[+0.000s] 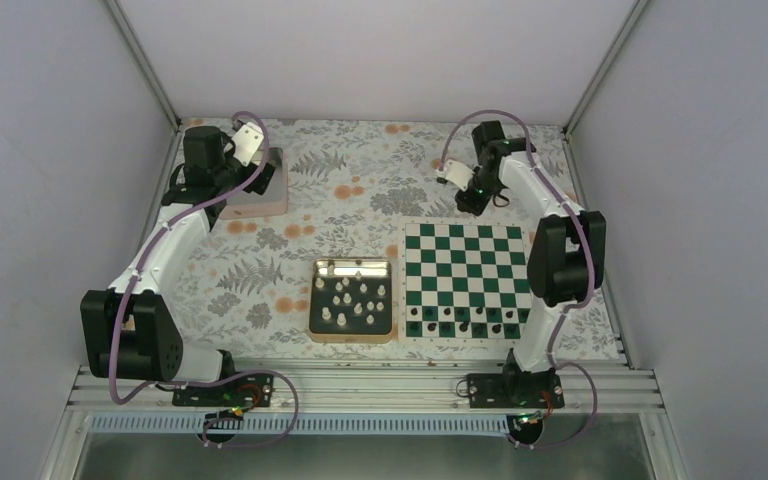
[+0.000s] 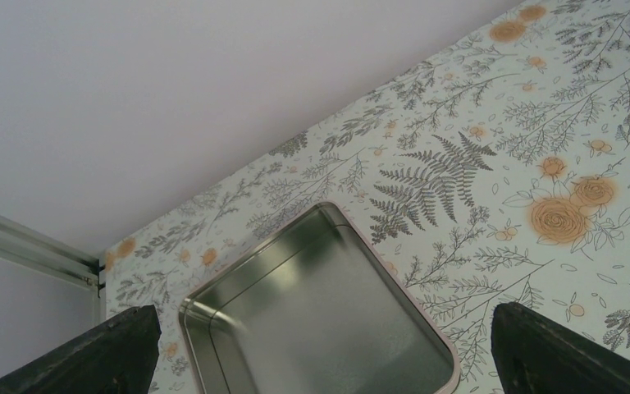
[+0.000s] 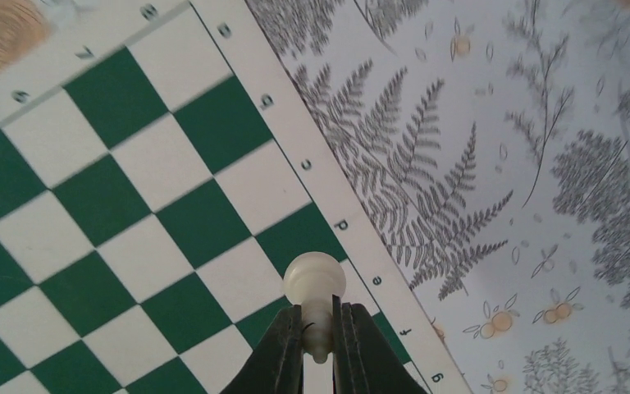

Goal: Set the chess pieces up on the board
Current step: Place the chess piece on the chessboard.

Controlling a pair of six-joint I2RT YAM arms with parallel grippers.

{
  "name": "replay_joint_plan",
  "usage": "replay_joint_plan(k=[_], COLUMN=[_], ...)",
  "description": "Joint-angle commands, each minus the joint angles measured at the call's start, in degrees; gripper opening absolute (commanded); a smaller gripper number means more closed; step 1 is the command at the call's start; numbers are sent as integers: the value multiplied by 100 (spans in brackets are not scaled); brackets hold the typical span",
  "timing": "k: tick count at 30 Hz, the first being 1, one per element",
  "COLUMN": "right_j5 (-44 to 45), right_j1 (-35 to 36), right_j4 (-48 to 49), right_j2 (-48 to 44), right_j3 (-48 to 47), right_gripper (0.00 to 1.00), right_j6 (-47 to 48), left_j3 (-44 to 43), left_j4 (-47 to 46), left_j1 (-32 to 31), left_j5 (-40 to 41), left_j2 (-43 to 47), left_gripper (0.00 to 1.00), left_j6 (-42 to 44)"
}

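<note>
My right gripper [image 3: 318, 328] is shut on a small white chess piece [image 3: 315, 279], held base-outward above the far edge of the green and white board [image 3: 131, 205], near the border letters d and e. In the top view that gripper [image 1: 471, 204] hovers just beyond the board's [image 1: 465, 262] far edge. Several more white pieces [image 1: 350, 297] stand in a gold-rimmed tray [image 1: 313, 300] left of the board. My left gripper [image 2: 326, 316] is open and empty above a tin, at the far left of the table [image 1: 243, 183].
Black pieces [image 1: 465, 322] fill the board's two nearest rows. An empty metal tin with a pink rim [image 2: 320, 320] lies at the far left corner [image 1: 265, 198], close to the wall. The table has a floral cloth [image 1: 360, 200].
</note>
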State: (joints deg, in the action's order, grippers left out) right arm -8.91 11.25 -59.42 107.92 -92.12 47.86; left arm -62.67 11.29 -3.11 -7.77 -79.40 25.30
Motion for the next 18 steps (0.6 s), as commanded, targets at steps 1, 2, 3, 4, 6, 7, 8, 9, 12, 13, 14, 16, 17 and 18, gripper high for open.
replay_joint_plan(k=[1, 2, 3, 4, 6, 7, 8, 9, 12, 13, 14, 16, 17, 18], right_j5=[-202, -207, -225, -233, -219, -204, -189, -178, -68, -40, -33, -44, -57, -52], right_j1=[-157, -158, -152, -154, -154, -157, -150, -153, -151, -149, -157, -153, -137, -119], right_j4=[283, 297, 295, 313, 372, 404, 421, 432, 488, 506, 507, 504, 477, 467], right_j2=[160, 202, 250, 285, 363, 401, 455, 511, 637, 661, 676, 696, 711, 718], right_j3=[210, 221, 216, 212, 222, 227, 229, 220, 203, 212, 212, 202, 209, 216], right_gripper=[4, 4, 4, 4, 4, 4, 4, 4, 4, 4, 4, 4, 4, 4], right_j6=[136, 144, 137, 125, 119, 111, 98, 86, 51, 44, 34, 23, 24, 25], left_j3=[-33, -31, -31, -29, -23, -14, -16, -19, -27, -25, -22, -21, -18, -22], left_j4=[-85, -83, -83, -83, -82, -87, -96, -87, -86, -84, -84, -88, -88, -88], left_j1=[-13, -18, -10, -13, -12, -9, -13, -11, -13, -8, -9, -7, -14, -10], left_j5=[-65, -55, -51, -49, -49, -39, -40, -33, -32, -18, -21, -22, -19, -22], left_j2=[48, 44, 45, 39, 40, 45, 48, 39, 43, 37, 34, 30, 29, 34], left_gripper=[100, 100, 100, 100, 100, 100, 100, 100, 100, 100, 100, 100, 100, 100], left_j6=[72, 72, 72, 69, 72, 72, 69, 67, 71, 67, 71, 71, 67, 71])
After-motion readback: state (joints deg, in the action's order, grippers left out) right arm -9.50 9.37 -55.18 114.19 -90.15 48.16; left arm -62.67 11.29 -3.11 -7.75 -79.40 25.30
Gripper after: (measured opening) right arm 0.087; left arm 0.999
